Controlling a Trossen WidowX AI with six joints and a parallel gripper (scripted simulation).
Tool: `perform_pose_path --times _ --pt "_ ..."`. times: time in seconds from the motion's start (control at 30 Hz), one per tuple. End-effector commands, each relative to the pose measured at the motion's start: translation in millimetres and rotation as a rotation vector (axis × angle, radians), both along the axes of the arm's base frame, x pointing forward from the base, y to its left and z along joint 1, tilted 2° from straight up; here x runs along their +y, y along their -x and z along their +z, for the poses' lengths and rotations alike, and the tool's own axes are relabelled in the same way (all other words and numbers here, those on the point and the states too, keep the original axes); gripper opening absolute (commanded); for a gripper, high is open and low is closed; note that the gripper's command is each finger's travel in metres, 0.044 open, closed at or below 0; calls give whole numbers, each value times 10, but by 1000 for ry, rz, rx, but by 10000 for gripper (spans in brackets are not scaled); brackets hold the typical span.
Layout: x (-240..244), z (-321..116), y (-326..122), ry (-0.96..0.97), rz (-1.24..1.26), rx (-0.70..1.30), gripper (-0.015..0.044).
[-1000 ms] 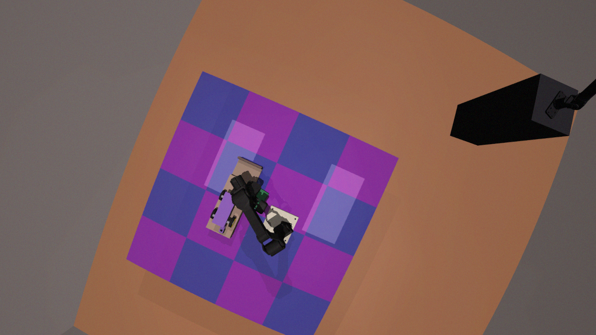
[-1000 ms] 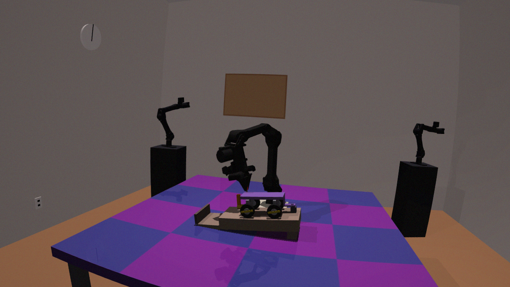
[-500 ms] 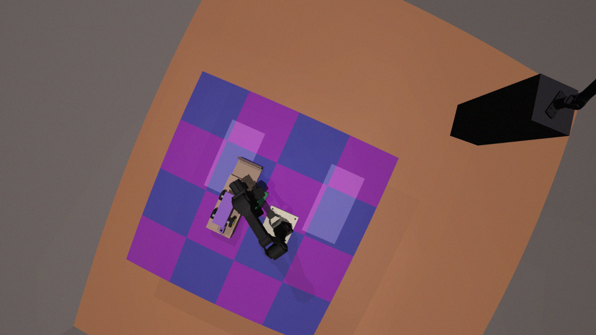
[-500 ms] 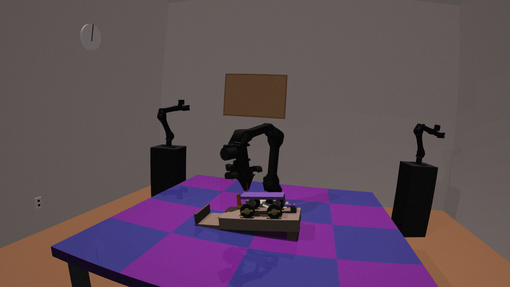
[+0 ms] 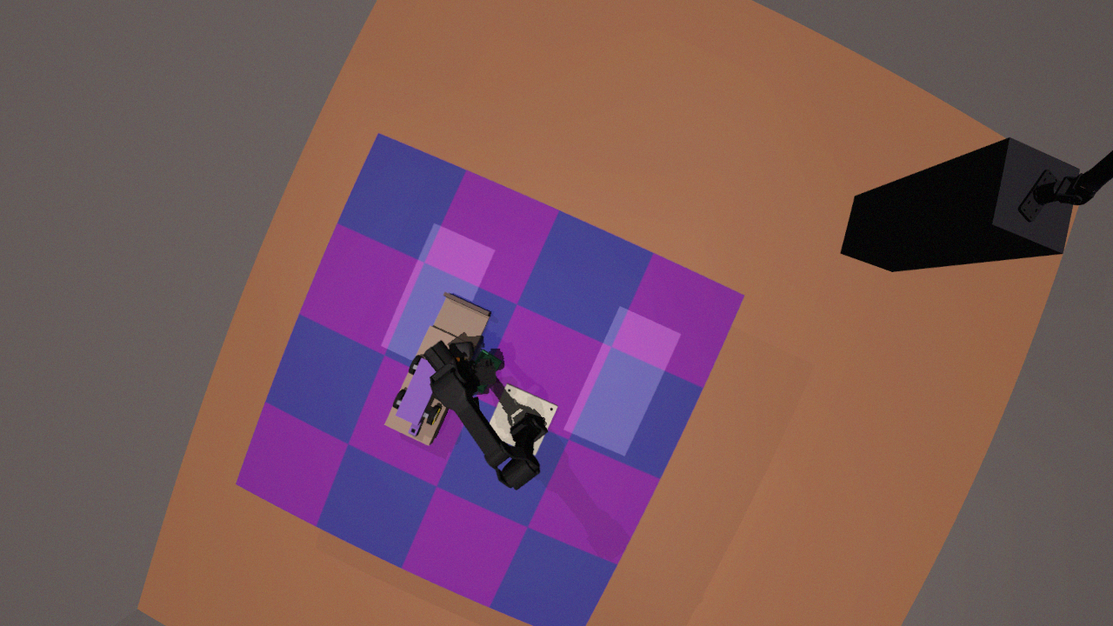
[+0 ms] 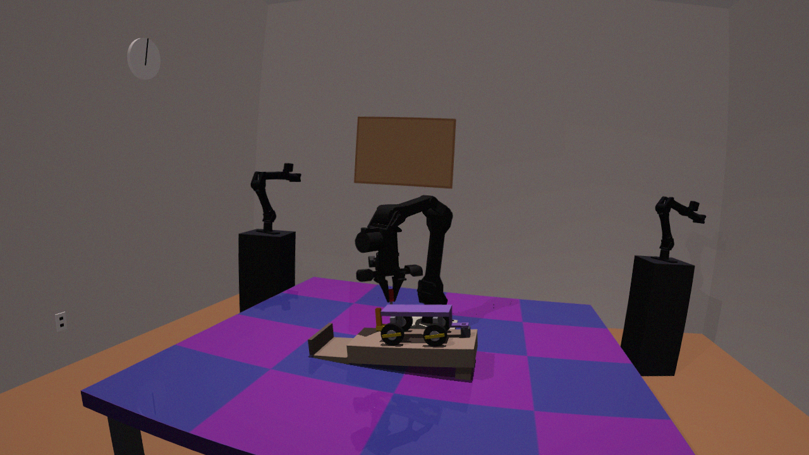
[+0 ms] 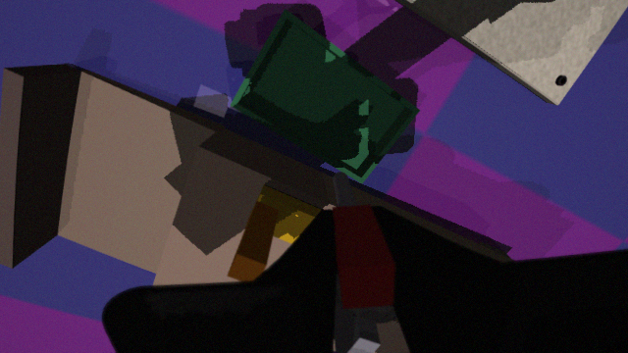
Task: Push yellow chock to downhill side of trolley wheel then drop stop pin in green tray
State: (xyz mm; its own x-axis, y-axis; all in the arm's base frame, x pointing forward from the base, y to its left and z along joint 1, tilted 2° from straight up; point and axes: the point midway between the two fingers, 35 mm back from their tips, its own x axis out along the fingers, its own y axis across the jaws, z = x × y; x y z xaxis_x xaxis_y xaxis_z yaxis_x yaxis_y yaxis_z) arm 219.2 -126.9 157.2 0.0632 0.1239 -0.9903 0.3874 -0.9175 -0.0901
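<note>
Claw narrow, clamped on the stop pin's red head; gripper (image 5: pixel 476 372) (image 6: pixel 390 301) (image 7: pixel 350 219) tips point down. Red-headed grey stop pin (image 6: pixel 390 295) (image 7: pixel 365 255) is out of its hole, raised near the pale tan ramp (image 5: pixel 463 313) (image 6: pixel 413 355) (image 7: pixel 123 157). Purple-decked, black-wheeled trolley (image 5: pixel 416 393) (image 6: pixel 416 309) stands on the ramp. Yellow chock with orange handle (image 5: pixel 459 358) (image 6: pixel 378 318) (image 7: pixel 252 240) sits at its downhill end; wheel contact cannot be confirmed.

Green rectangular tray (image 5: pixel 491 359) (image 7: pixel 304 74) lies beside the ramp. In the wrist view, the pin tip appears by the tray's near corner. Risks: early release could drop it on rim or ramp; a low swing could knock the chock and free the trolley.
</note>
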Motion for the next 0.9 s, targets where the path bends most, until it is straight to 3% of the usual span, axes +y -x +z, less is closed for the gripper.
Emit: perform_pose_path --times 0.0,0.57,0.87 --pt "5 6 -4 17 -126 23 0" --pt "32 14 -23 81 -628 94 0" --pt "34 0 -10 84 -649 96 0"
